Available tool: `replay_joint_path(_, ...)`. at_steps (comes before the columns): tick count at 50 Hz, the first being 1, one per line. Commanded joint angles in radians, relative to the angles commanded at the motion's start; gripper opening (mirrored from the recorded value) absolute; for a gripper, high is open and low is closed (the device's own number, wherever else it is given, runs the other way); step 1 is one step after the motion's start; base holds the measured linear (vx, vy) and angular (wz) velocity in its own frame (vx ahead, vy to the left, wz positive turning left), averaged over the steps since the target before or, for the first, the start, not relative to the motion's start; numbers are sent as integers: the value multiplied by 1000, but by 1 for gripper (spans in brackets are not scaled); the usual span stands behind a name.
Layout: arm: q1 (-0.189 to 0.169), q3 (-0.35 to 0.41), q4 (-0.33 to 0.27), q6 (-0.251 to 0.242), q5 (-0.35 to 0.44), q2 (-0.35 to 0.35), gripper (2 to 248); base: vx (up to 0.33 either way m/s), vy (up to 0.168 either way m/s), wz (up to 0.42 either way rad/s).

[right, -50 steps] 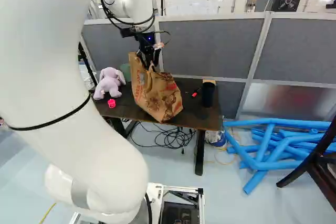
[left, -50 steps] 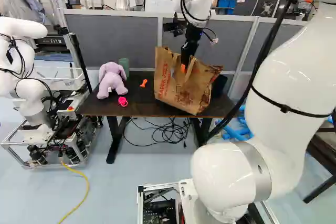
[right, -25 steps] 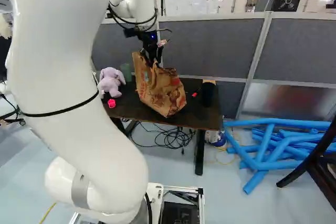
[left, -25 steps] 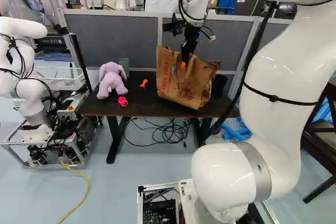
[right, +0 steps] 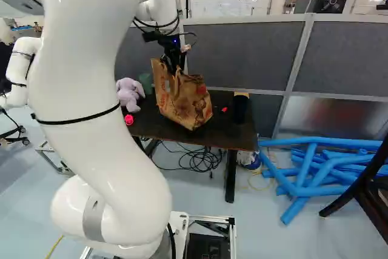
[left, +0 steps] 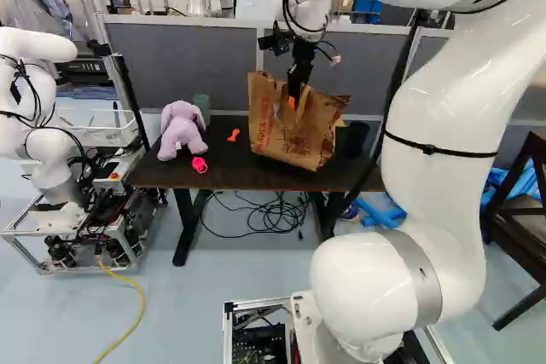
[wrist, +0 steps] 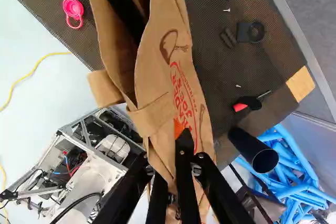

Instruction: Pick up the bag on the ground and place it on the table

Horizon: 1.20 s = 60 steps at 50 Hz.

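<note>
Black gripper [left: 294,101] stands at the top of the brown paper bag [left: 294,131] in the left base view, pointing down. In the wrist view the gripper [wrist: 180,139] is shut on the bag's handle, and the bag [wrist: 168,72] stretches ahead of the fingers, its mouth partly open. An orange pad [wrist: 179,128] shows against the paper. The bag is upright with a slight tilt, over the dark table [left: 226,175]; whether its bottom touches the top, I cannot tell.
Beside the bag are a purple plush toy [left: 181,130], a pink ring-shaped item [left: 200,164], an orange piece [left: 233,135] and a black cup [right: 240,107]. Another robot [left: 55,159] stands left. Blue tubes [right: 315,171] and a dark chair [left: 520,210] are right; cables [left: 271,213] lie under the table.
Over the last second, the bag's lower edge has shifted back over the table and levelled. Lately gripper and bag have moved a little left in the left base view. The base has not moved.
</note>
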Motion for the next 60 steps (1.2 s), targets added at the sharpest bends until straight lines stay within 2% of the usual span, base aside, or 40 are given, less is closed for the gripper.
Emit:
replay_joint_path(17,3,-32,0,0,0,-49,21,0,0,0)
replay_joint_path(60,3,-41,0,0,0,-154,21,0,0,0)
